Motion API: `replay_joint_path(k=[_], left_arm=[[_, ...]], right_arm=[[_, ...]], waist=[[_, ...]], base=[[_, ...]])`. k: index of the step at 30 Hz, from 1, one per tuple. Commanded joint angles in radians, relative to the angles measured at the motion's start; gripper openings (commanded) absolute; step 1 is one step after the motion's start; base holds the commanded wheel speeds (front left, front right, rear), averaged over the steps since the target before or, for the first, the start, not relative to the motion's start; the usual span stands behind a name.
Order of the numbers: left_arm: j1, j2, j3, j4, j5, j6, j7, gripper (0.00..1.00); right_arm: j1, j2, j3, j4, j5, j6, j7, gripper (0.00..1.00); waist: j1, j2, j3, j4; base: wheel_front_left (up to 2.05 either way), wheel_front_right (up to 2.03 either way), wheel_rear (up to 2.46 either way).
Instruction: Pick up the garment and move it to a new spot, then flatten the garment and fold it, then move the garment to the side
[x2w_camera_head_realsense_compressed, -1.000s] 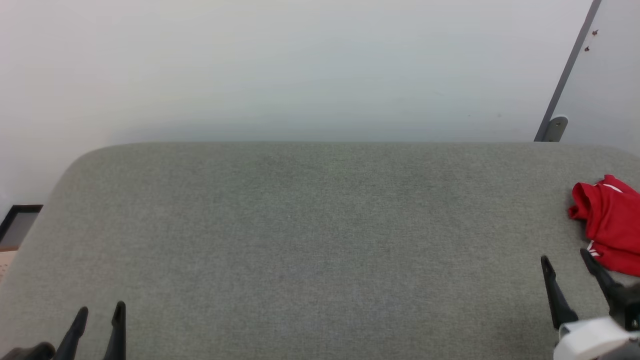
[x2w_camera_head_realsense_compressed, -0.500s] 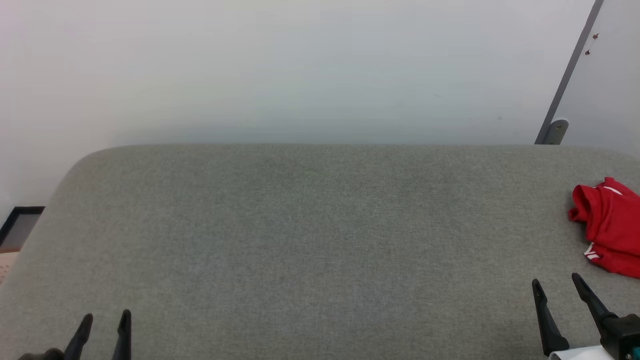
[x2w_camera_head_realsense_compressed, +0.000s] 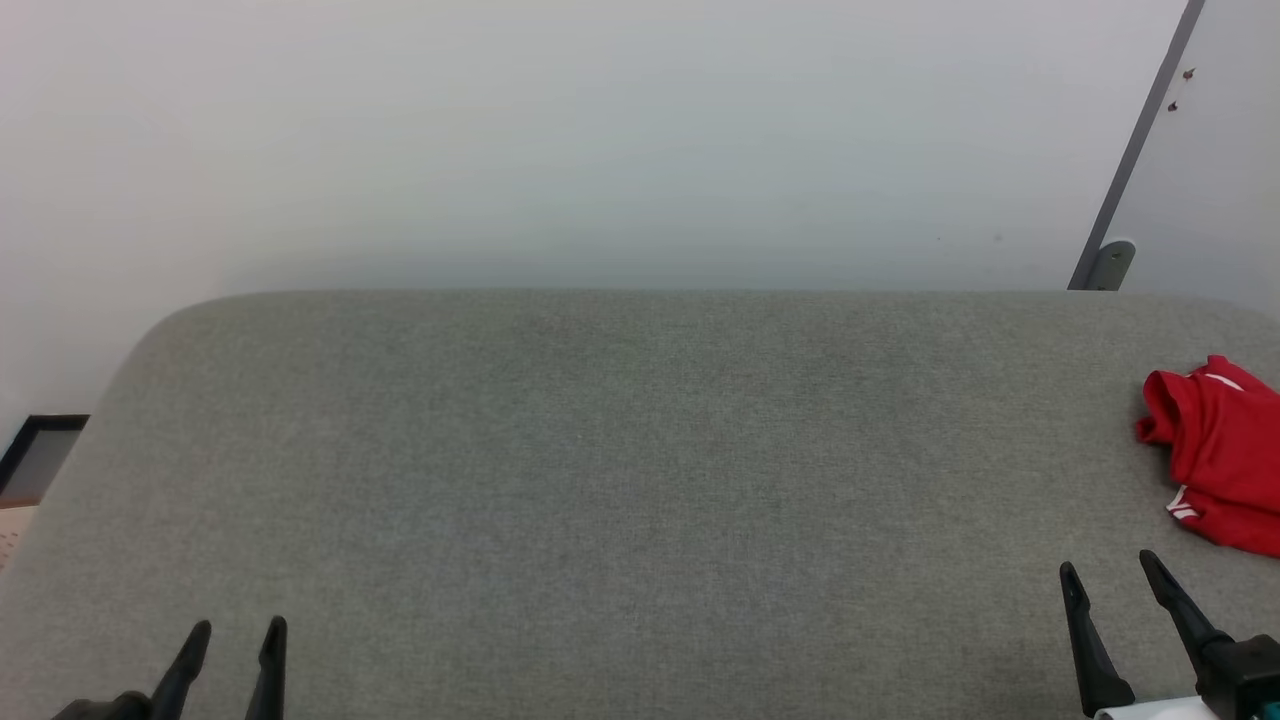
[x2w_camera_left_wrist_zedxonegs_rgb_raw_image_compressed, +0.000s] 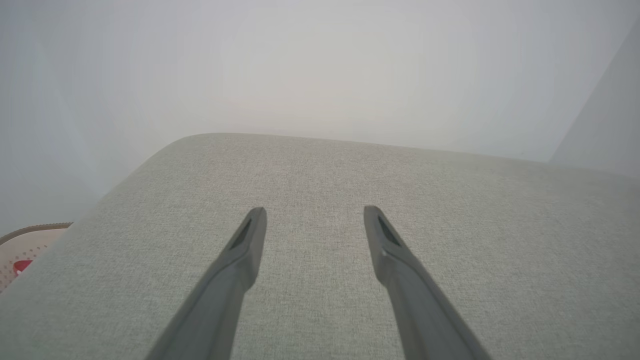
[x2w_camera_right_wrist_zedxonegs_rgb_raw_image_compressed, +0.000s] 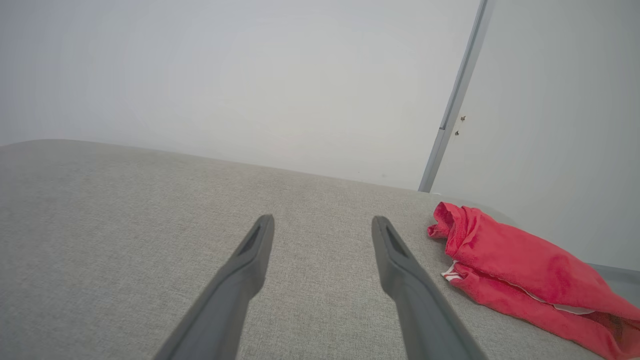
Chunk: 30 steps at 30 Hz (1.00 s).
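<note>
The garment (x2w_camera_head_realsense_compressed: 1222, 460), red with thin white trim, lies bunched at the right edge of the grey padded surface (x2w_camera_head_realsense_compressed: 620, 470); in the right wrist view the garment (x2w_camera_right_wrist_zedxonegs_rgb_raw_image_compressed: 520, 265) sits to the right of the fingers. My right gripper (x2w_camera_head_realsense_compressed: 1108, 565) is open and empty at the lower right, just short of the garment and apart from it. At the lower left my left gripper (x2w_camera_head_realsense_compressed: 240, 628) stands open and empty over bare fabric. The left gripper (x2w_camera_left_wrist_zedxonegs_rgb_raw_image_compressed: 314, 210) and the right gripper (x2w_camera_right_wrist_zedxonegs_rgb_raw_image_compressed: 323, 218) both show their fingers spread with nothing between them.
A pale wall rises behind the surface's far edge. A grey post with a bracket (x2w_camera_head_realsense_compressed: 1110, 262) stands at the back right. Off the left edge lie a dark frame (x2w_camera_head_realsense_compressed: 35, 450) and a perforated pale object (x2w_camera_left_wrist_zedxonegs_rgb_raw_image_compressed: 22, 247).
My right gripper has drawn back toward me, away from the garment. My left gripper has shifted slightly to the right. The garment lies as before.
</note>
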Motion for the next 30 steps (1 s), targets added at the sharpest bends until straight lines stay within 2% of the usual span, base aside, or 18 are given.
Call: replay_joint_path(k=[1,4,5,10,30], left_arm=[[0.0,0.004,0.002,-0.001,0.002,-0.003,-0.001,1.0],[-0.004,-0.001,0.004,-0.008,0.015,-0.003,-0.001,1.0],[-0.005,-0.003,0.005,-0.008,0.017,-0.003,-0.001,0.0],[0.012,-0.04,-0.01,0.03,0.001,0.0,0.003,0.0],[-0.054,-0.115,0.022,0.023,-0.291,-0.001,0.099,0.0]], right_arm=[[0.009,0.004,0.002,-0.005,-0.004,-0.002,-0.004,1.0],[0.009,0.004,0.002,-0.006,-0.004,-0.002,-0.004,1.0],[0.008,0.005,0.002,-0.007,-0.004,-0.002,-0.004,0.0],[0.014,0.017,0.003,0.036,0.01,0.0,0.008,0.0],[-0.033,0.051,-0.025,0.038,0.396,0.0,0.103,0.0]], waist=[[0.0,-0.0001,-0.001,0.001],[0.0,-0.0001,-0.001,0.003],[0.0,-0.0001,-0.002,0.004],[0.0,-0.0001,-0.001,0.004],[0.0,-0.0001,0.012,0.005]], base=[[0.0,0.0,0.0],[0.0,0.0,0.0],[0.0,0.0,0.0],[0.0,0.0,0.0],[0.0,0.0,0.0]])
